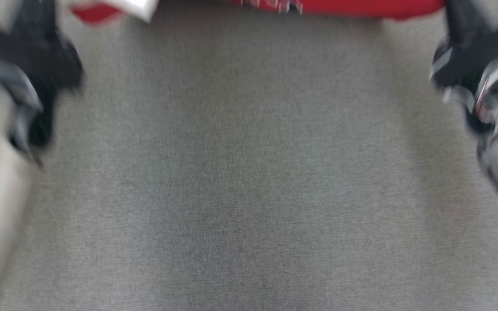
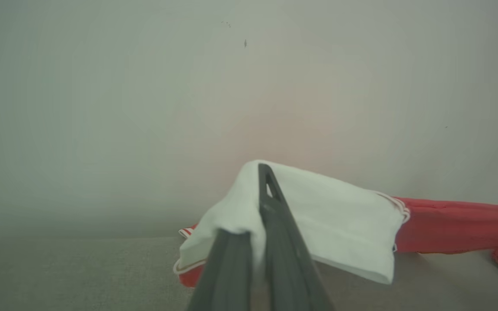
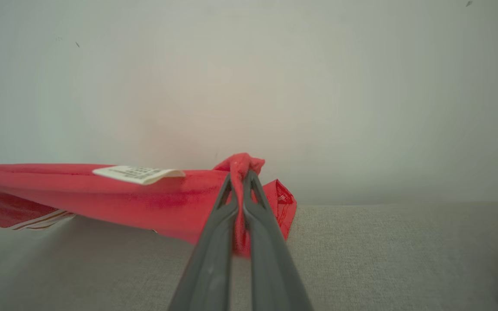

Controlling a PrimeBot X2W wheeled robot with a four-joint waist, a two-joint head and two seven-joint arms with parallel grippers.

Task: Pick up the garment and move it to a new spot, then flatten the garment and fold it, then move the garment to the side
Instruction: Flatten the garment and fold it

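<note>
- Now your left fingers are clamped on the white part of the garment.
- Your right fingers are pinched tight on a bunched red edge.
- It stretches between them, across the far side of the grey fabric surface.

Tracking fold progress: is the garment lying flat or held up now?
Held up: the garment stretches between the right end effector, pinching a red corner, and the left end effector, pinching a white part.
</note>
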